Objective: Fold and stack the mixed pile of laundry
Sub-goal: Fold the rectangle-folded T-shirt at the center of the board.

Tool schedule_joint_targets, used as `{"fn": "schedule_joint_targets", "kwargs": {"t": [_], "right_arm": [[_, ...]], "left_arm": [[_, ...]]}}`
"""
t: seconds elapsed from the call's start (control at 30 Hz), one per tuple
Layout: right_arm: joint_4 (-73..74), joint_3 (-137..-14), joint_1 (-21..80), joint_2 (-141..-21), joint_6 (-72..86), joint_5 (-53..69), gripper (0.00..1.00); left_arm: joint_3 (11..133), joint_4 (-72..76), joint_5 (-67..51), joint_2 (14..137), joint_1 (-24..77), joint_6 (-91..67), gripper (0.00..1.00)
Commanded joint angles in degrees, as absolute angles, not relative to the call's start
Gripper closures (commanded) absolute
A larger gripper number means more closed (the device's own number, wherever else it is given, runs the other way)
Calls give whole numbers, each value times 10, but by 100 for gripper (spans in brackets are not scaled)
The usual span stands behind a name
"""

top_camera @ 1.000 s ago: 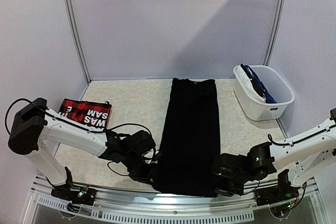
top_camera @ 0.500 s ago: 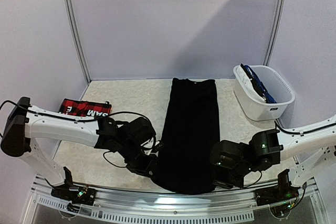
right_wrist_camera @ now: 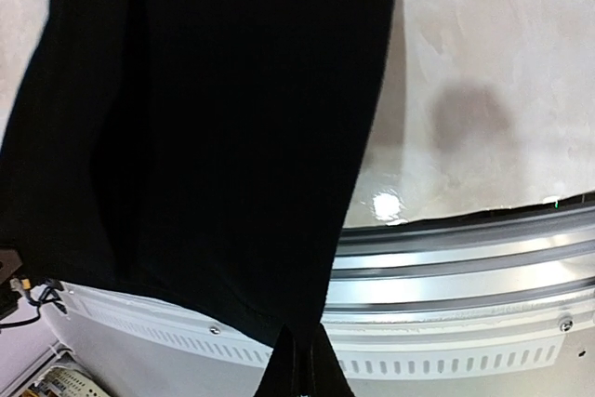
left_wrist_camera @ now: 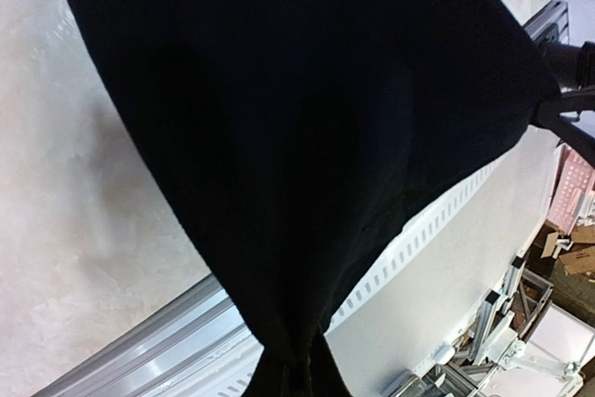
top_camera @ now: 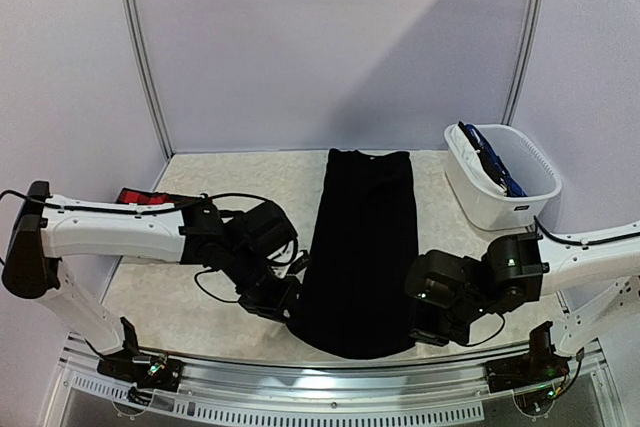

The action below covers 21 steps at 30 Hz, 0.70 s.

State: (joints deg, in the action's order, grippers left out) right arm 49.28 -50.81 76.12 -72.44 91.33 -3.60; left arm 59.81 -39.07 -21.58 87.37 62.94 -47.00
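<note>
The left fingers (top_camera: 287, 313) are pinched tight on the near left corner of a long black cloth garment (top_camera: 362, 237), and the right fingers (top_camera: 418, 333) are pinched tight on its near right corner. The hem between the two pairs of fingers hangs in a shallow curve, held up above the pale speckled worktop (top_camera: 250, 187). Beyond the fingers the garment runs straight away as a narrow strip and lies flat at its far end. In the left wrist view the black cloth (left_wrist_camera: 307, 118) gathers into a point where the fingers (left_wrist_camera: 290, 377) clamp it, with the metal rail of the near edge under it. The right wrist view shows the same on that side: the cloth (right_wrist_camera: 214, 118) narrows into the closed fingers (right_wrist_camera: 302, 367). Far beyond the left fingers and to their outer side, a folded red-black plaid garment (top_camera: 140, 196) lies on the worktop, partly hidden by the arm. Beyond the right fingers stands a white plastic basket (top_camera: 500, 209) with blue cloth (top_camera: 492, 162) in it.
</note>
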Motion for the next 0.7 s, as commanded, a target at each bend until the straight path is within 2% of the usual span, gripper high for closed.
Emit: {"fn": "schedule_joint_targets", "kwargs": {"t": [0.0,0.33,0.67], "right_arm": [[512,-544,728,-717,872,-54,100],[531,-597,616,-728,766,-16,100],[580,-687,506,-793,639,-6,100]], "left_arm": [[633,-424,-213,881,603,-455,100],[728,-466,-225,931,548,-431,100],[869,-515,-239,1031,492,-400,100]]}}
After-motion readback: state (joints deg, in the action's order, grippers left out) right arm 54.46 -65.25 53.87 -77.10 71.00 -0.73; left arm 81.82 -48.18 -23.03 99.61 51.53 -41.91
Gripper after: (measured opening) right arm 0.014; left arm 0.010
